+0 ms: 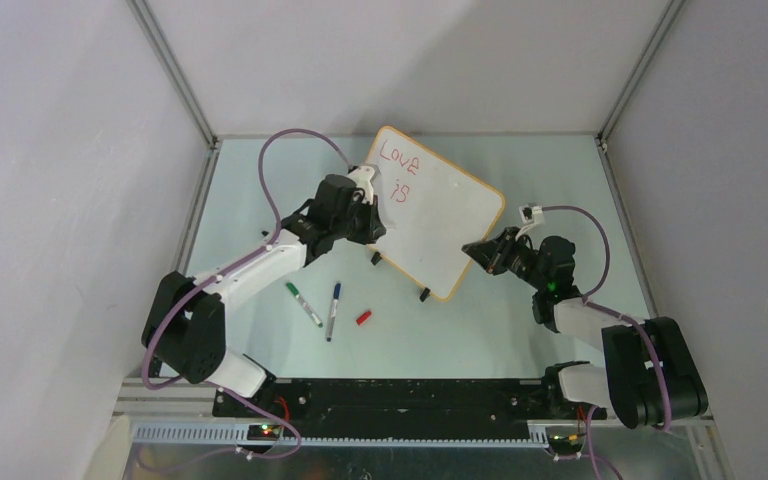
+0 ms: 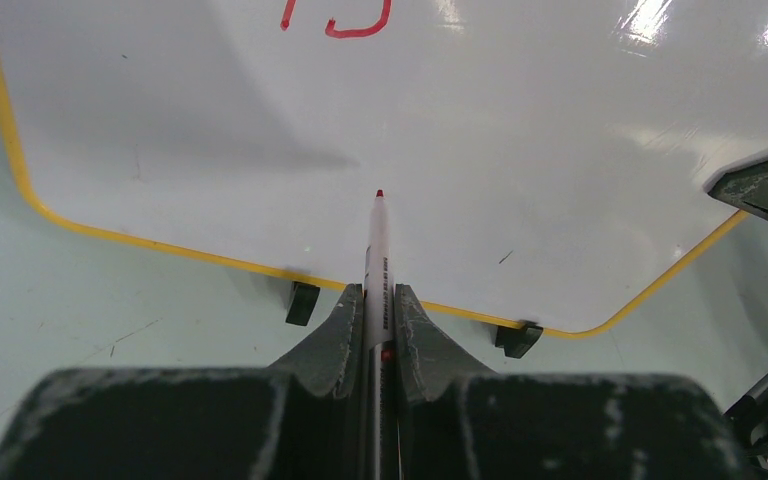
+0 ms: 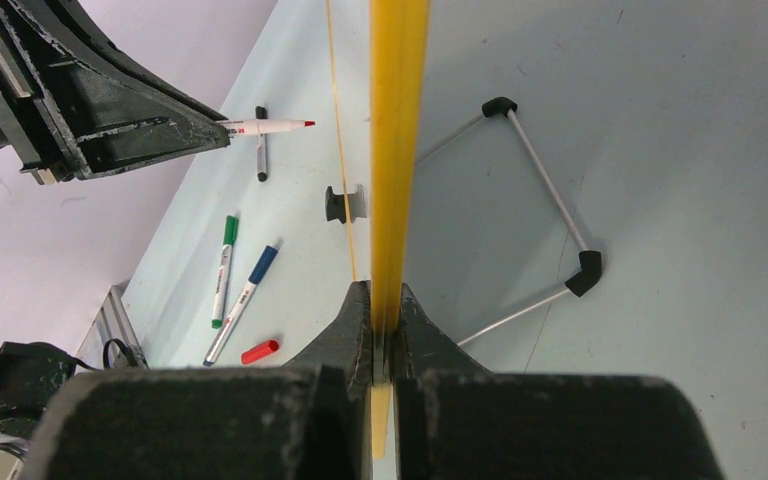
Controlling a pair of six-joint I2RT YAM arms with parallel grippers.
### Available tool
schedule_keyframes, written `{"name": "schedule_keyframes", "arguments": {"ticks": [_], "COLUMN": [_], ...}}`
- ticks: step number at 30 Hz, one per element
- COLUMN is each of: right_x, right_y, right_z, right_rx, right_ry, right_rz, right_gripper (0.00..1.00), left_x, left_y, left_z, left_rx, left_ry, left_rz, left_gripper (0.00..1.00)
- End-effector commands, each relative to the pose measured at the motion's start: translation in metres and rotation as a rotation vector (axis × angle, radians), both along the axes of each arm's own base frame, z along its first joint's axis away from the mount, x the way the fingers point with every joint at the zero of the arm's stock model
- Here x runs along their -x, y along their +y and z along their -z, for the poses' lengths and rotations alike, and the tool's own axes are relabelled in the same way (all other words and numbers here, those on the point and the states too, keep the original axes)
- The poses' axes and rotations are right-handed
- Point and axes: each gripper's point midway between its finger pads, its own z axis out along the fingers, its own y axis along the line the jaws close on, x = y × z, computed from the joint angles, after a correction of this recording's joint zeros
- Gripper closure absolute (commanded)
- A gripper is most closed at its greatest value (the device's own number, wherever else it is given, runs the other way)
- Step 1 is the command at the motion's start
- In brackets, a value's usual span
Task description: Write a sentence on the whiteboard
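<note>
The whiteboard (image 1: pixel 440 215) (image 2: pixel 460 150) (image 3: pixel 397 150) stands on the table (image 1: pixel 520 320) at mid-depth, centre, on two black clip feet (image 2: pixel 302 302). It is tilted, writing face toward the left arm.

The sentence (image 1: pixel 399 170) (image 2: pixel 355 25) sits at the upper left of the face in red, reading "Love" with "is" under it. The face below these words is blank.

Left gripper (image 1: pixel 375 226) (image 2: pixel 380 300): jaws nearly closed, clamped on a red marker (image 2: pixel 377 250) (image 3: pixel 265 126). The marker projects forward between the fingers. Its tip points at the blank area below "is" and lies near the surface. Contact cannot be confirmed.

Right gripper (image 1: pixel 480 250) (image 3: pixel 385 300): jaws fully closed on the whiteboard's right edge, pinching the orange frame.

On the table in front of the whiteboard, on the left arm's side, lie a green marker (image 1: pixel 303 304) (image 3: pixel 224 268) and a blue marker (image 1: pixel 333 310) (image 3: pixel 247 296), just beside each other. A red cap (image 1: pixel 363 317) (image 3: pixel 259 351) lies near the blue marker.

A wire stand (image 3: pixel 550 200) with black corner pieces lies behind the whiteboard.
</note>
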Motion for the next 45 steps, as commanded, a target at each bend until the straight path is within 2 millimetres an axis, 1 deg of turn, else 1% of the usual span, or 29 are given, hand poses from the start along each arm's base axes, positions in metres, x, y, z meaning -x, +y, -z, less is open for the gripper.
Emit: {"name": "schedule_keyframes", "arguments": {"ticks": [1, 17, 31, 34, 45], "right_x": [-0.013, -0.013, -0.013, -0.013, -0.013], "right_y": [-0.017, -0.016, -0.015, -0.016, -0.015], "right_z": [0.007, 0.009, 0.008, 0.008, 0.009], "right_rx": [0.04, 0.037, 0.037, 0.037, 0.035], "right_ry": [-0.012, -0.009, -0.011, -0.011, -0.009], "right_rz": [0.087, 0.084, 0.081, 0.082, 0.08], "right_gripper": [1.0, 1.0, 1.0, 1.0, 1.0], "left_x": [-0.009, -0.014, -0.017, -0.016, -0.019], "left_y": [-0.004, -0.002, -0.001, -0.002, -0.003], "left_z": [-0.02, -0.021, -0.012, -0.007, -0.004], "left_rx": [0.036, 0.06, 0.036, 0.03, 0.028], "left_ry": [-0.042, -0.069, -0.035, -0.018, 0.0], "left_rz": [-0.018, -0.052, -0.064, -0.059, -0.058], "left_gripper": [1.0, 1.0, 1.0, 1.0, 1.0]}}
